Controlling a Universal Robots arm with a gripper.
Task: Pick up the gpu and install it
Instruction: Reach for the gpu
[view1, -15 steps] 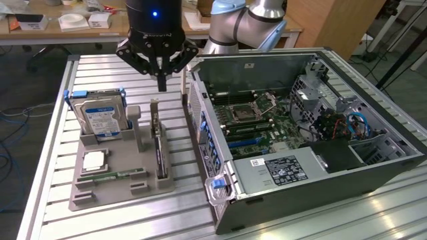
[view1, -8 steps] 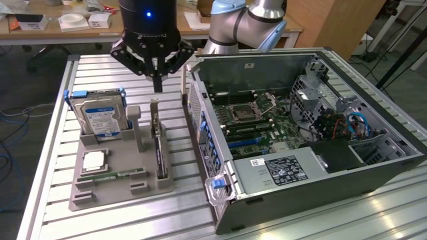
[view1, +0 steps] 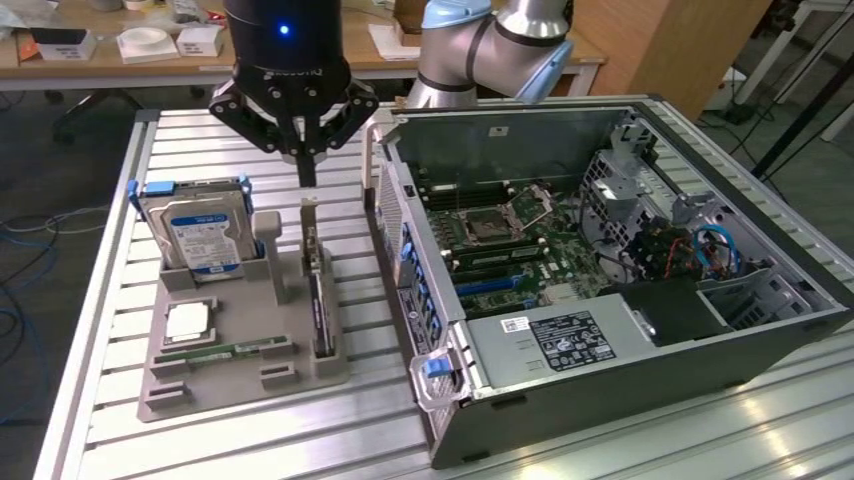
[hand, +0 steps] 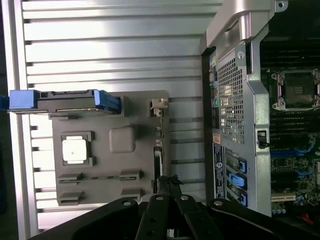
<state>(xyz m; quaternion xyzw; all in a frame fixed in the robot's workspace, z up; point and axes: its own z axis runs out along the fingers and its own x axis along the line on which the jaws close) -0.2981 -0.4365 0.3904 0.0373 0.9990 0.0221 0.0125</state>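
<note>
The gpu (view1: 319, 300) is a thin dark card standing on edge in a slot along the exterior view's right side of the grey holder tray (view1: 220, 385). Its silver end bracket points up at the far end. My gripper (view1: 306, 176) hangs straight above the card, a short gap over it, with its fingers pressed together and nothing between them. In the wrist view the gpu (hand: 158, 145) shows edge-on as a narrow strip, and my gripper (hand: 168, 181) sits over it.
On the same tray stand a silver hard drive (view1: 200, 235) with blue rails, a CPU chip (view1: 187, 318) and a green RAM stick (view1: 227, 352). The open computer case (view1: 781, 330) lies close on the exterior view's right, its motherboard (view1: 514, 245) exposed.
</note>
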